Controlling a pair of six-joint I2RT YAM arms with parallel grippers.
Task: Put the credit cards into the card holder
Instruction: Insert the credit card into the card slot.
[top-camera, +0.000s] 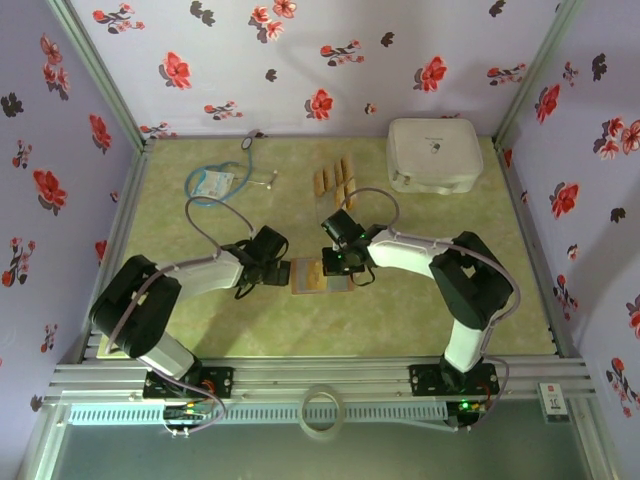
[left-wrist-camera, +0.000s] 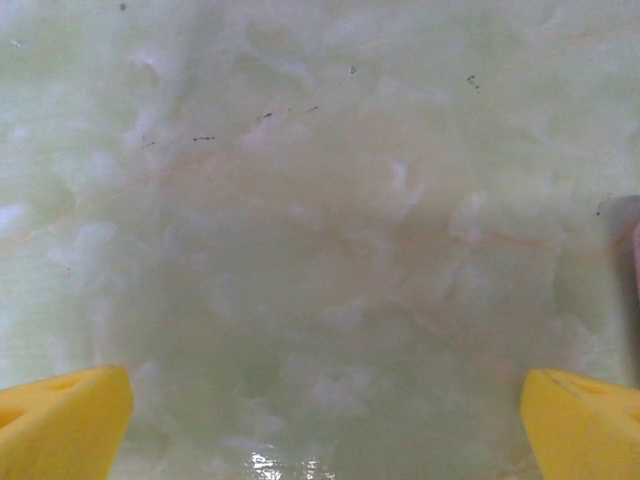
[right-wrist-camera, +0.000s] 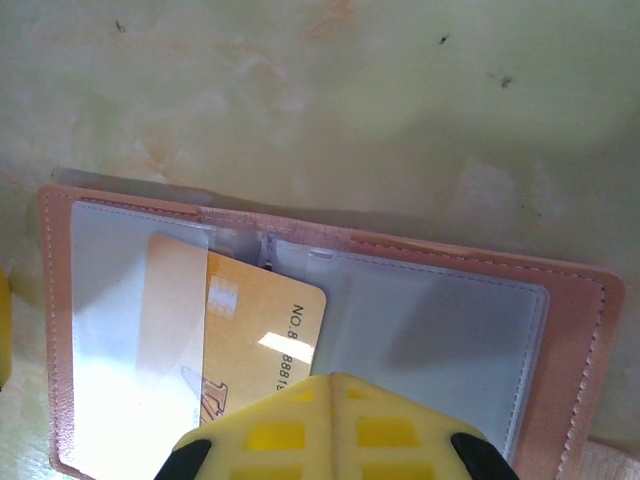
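**Card half into the left pocket**

The left gripper (top-camera: 272, 262), jaws wide and empty, hovers left of centre, likely to steady the open card holder (right-wrist-camera: 580, 330). The holder's left sleeve half covers a credit card (right-wrist-camera: 265, 330), which the closed right gripper (right-wrist-camera: 330, 430) pushes in by its right edge. Spare cards (top-camera: 333, 180) lie upper centre.

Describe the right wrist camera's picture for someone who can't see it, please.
An open pinkish-brown card holder lies flat on a pale green table, a gold credit card partly tucked under a clear pocket. The right hand, yellow fingers closed, is at the card's right edge.
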